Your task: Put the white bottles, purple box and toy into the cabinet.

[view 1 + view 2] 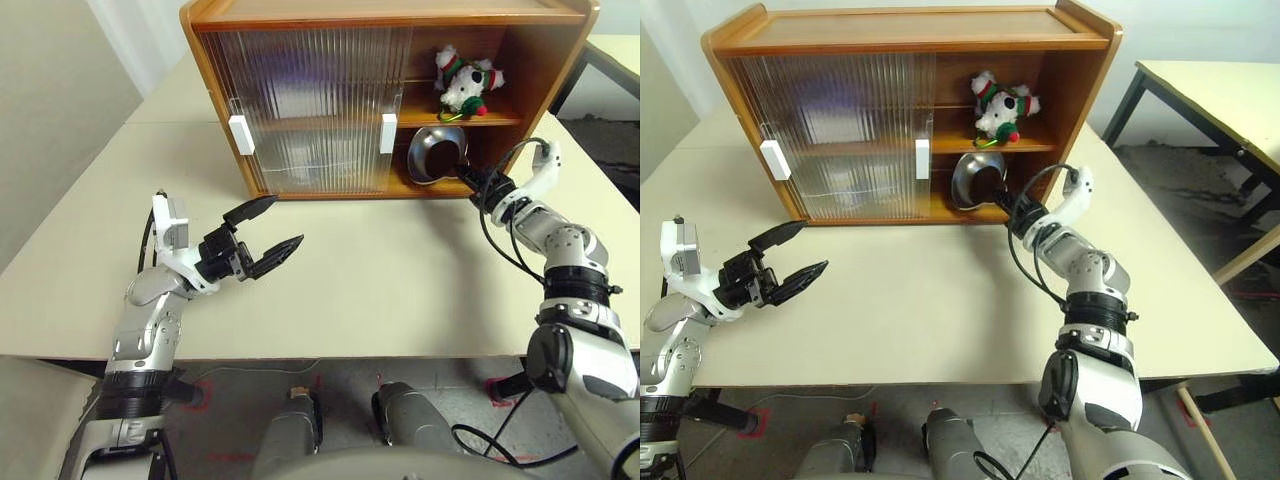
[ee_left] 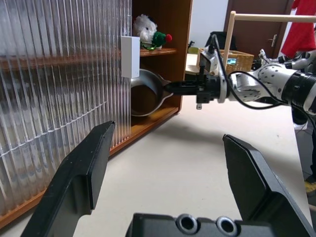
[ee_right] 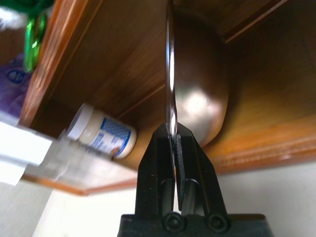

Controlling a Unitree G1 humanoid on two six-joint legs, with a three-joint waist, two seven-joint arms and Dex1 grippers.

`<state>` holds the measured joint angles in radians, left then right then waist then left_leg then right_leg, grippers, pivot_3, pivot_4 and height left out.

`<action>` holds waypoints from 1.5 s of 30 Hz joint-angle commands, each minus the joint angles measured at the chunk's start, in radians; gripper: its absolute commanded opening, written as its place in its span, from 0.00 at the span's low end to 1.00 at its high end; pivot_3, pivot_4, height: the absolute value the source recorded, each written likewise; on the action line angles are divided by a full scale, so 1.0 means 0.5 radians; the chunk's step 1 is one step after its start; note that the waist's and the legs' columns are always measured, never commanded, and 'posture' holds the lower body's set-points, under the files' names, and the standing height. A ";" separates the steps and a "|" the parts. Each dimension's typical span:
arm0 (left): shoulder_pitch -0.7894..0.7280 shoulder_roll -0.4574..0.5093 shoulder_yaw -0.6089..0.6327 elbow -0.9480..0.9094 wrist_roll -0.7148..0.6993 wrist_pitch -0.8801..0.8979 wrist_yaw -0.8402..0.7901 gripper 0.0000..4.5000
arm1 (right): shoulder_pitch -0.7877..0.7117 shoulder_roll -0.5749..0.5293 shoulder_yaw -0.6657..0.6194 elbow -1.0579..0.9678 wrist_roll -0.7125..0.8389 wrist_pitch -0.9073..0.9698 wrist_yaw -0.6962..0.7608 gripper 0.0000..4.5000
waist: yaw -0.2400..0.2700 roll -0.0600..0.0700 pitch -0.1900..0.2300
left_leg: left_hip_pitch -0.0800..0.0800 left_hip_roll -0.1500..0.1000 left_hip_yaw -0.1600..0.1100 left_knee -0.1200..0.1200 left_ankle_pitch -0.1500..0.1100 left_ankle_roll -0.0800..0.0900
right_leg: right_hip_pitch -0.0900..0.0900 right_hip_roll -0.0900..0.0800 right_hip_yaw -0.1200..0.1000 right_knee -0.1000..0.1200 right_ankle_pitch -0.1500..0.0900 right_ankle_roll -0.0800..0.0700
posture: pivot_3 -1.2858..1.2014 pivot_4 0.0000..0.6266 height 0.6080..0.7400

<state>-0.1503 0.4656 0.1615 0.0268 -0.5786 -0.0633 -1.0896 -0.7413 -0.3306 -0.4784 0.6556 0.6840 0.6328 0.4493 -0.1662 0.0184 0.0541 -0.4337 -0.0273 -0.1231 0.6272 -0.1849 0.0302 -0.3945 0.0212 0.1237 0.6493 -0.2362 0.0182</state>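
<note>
Right hand [image 1: 462, 172] pinches steel bowl [image 1: 432, 152] rim inside cabinet [image 1: 555, 60] opening.

One cabinet [image 1: 300, 20] with two sliding doors [image 1: 300, 110]. One plush toy [image 1: 466, 82], one steel bowl [image 1: 432, 152]. One white bottle [image 3: 101, 138] visible.

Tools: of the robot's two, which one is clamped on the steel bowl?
The right tool, shut on the steel bowl rim at the cabinet; the left tool hangs open, empty.
</note>
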 commanded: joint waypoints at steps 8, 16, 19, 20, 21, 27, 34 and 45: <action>0.001 0.021 -0.002 -0.033 0.013 0.013 0.002 1.00 | -0.178 0.066 0.050 0.309 -0.163 -0.314 -0.009 0.00 | 0.002 0.000 0.000 | 0.000 0.001 0.000 0.000 0.000 0.000 | -0.001 0.000 0.000 0.000 0.001 -0.001 | 0.43 0.08 1.00; 0.002 0.023 -0.007 -0.038 0.016 0.009 0.010 1.00 | -0.271 0.066 0.082 0.464 -0.256 -0.487 0.045 0.25 | 0.004 0.001 0.000 | 0.000 0.002 0.000 0.000 0.000 0.000 | -0.001 0.000 -0.001 0.000 0.002 -0.004 | 0.43 0.08 1.00; 0.012 0.018 -0.016 -0.044 0.018 0.009 0.008 1.00 | -0.278 0.055 0.077 0.447 -0.246 -0.491 0.075 0.49 | 0.003 0.001 0.000 | 0.000 0.002 0.000 0.000 0.000 0.000 | -0.001 0.000 -0.001 0.000 0.003 -0.004 | 0.43 0.08 1.00; 0.016 0.017 -0.018 -0.046 0.017 0.009 0.008 1.00 | -0.277 0.050 0.074 0.440 -0.245 -0.506 0.085 0.59 | 0.003 0.001 0.000 | 0.000 0.003 0.000 0.000 0.000 0.000 | -0.001 0.000 -0.001 0.000 0.003 -0.004 | 0.43 0.08 1.00; 0.018 0.016 -0.019 -0.047 0.017 0.009 0.008 1.00 | -0.277 0.044 0.072 0.436 -0.247 -0.519 0.092 0.65 | 0.002 0.001 0.000 | 0.000 0.003 0.000 0.000 0.000 0.000 | -0.001 0.000 -0.001 0.000 0.003 -0.005 | 0.43 0.08 1.00; 0.016 0.013 -0.031 -0.052 0.022 0.010 0.010 1.00 | -0.235 -0.010 0.098 0.347 -0.263 -0.516 0.136 0.99 | 0.002 0.001 0.000 | 0.000 0.003 0.001 0.000 0.000 0.000 | -0.001 0.000 -0.001 0.000 0.003 -0.005 | 0.42 0.09 1.00; 0.027 0.021 -0.018 -0.051 0.017 0.005 0.011 1.00 | -0.019 -0.181 0.273 -0.017 -0.262 -0.121 0.345 0.99 | 0.004 0.000 -0.001 | 0.000 0.003 0.001 0.000 0.000 0.000 | 0.000 0.000 -0.003 0.000 0.002 -0.005 | 0.42 0.09 1.00; 0.011 0.028 -0.003 -0.027 0.018 -0.008 0.008 1.00 | 0.193 -0.444 0.460 -0.318 -0.415 -0.042 0.485 0.99 | -0.007 0.001 -0.001 | 0.001 0.003 0.003 0.001 0.001 -0.001 | 0.001 0.000 -0.001 0.000 0.003 -0.001 | 0.42 0.09 1.00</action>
<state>-0.1437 0.4713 0.1533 0.0065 -0.5780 -0.0634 -1.0820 -0.6541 -0.5546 -0.2544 0.5150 0.4843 0.5968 0.6936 -0.1696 0.0187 0.0538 -0.4330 -0.0259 -0.1218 0.6275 -0.1846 0.0298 -0.3939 0.0213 0.1233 0.6493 -0.2350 0.0180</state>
